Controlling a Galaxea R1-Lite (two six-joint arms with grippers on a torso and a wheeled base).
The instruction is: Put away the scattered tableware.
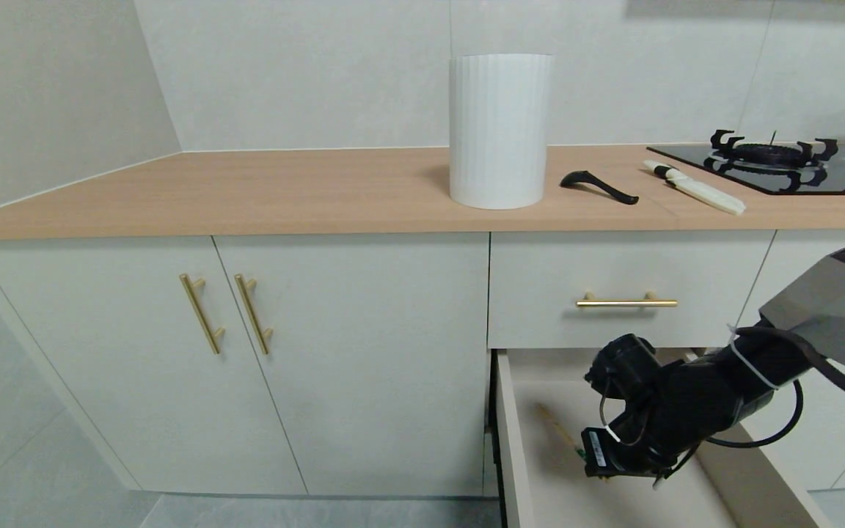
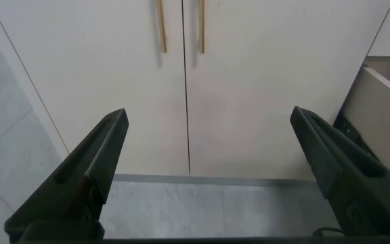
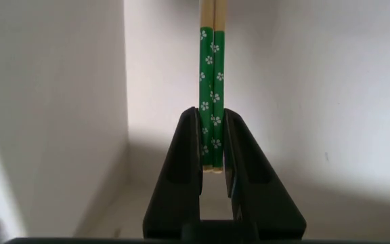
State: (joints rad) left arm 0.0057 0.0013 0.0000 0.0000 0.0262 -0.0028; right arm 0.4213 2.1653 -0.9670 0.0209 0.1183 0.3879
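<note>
Wooden chopsticks (image 3: 207, 81), paired, green floral ends

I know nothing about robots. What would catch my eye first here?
A tall white ribbed cylinder stands on the wooden counter. Lower right, the right gripper sits in an open drawer, its fingers shut on green flowered chopsticks. A black utensil and white knife lie beside the stove.
</note>
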